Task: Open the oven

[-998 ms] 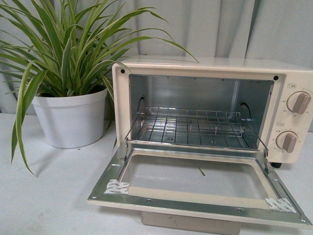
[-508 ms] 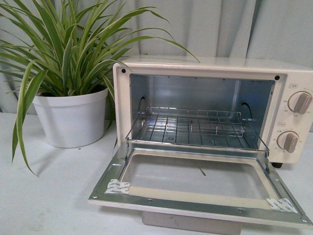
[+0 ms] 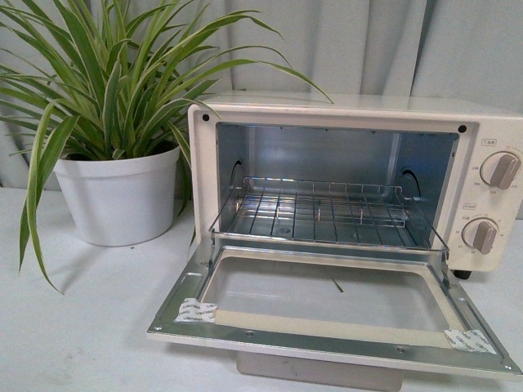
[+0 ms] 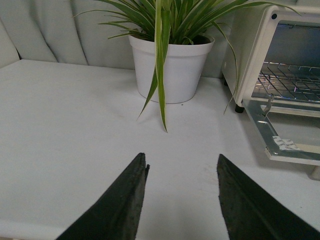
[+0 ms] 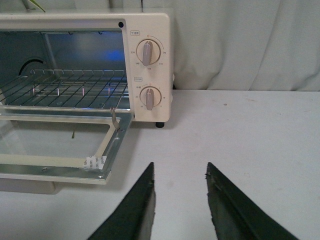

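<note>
Both grippers parted, empty, low over white table point(image 4: 65, 125).

Left gripper point(image 4: 181, 200): jaws apart, holding nothing; potted plant point(image 4: 170, 65) at 12 o'clock, oven at 2. Right gripper point(image 5: 180, 200): jaws spread, nothing between; oven point(image 5: 150, 65) at 11 o'clock, door point(image 3: 327, 306) dropped flat, wire rack point(image 3: 319, 212) exposed, two knobs point(image 3: 498, 170) alongside. Curtain point(image 5: 245, 40) behind.

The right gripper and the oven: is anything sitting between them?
No. In the right wrist view, only bare white table lies between the right gripper and the oven.
</note>
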Robot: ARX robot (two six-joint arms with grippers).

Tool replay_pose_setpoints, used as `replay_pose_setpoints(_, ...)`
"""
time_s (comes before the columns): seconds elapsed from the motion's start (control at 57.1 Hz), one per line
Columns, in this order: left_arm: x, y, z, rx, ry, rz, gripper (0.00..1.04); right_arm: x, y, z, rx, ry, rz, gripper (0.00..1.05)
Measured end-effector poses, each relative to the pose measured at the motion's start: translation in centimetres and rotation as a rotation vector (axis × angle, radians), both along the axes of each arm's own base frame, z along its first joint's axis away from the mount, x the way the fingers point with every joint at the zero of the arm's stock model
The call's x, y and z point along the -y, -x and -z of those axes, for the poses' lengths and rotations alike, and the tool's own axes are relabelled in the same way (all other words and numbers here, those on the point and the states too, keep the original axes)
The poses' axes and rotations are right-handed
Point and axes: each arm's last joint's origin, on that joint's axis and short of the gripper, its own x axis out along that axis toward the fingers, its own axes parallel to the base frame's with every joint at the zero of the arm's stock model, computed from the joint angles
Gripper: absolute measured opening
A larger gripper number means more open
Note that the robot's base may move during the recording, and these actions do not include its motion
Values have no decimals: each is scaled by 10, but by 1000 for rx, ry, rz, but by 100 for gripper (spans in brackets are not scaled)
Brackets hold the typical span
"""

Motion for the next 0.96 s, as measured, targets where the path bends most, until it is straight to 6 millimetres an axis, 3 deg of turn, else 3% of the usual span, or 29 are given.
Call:
replay_pose_setpoints(0.228,0,0,0,0,0,0,99,0,0,0,0,0,0,87)
replay_pose_setpoints(0.298,0,0,0,0,-1,0,98,0,0,0,0,-1,0,97)
replay_pose_setpoints(0.963,0,0,0,0,-2,0,98,0,0,0,0,0,0,95)
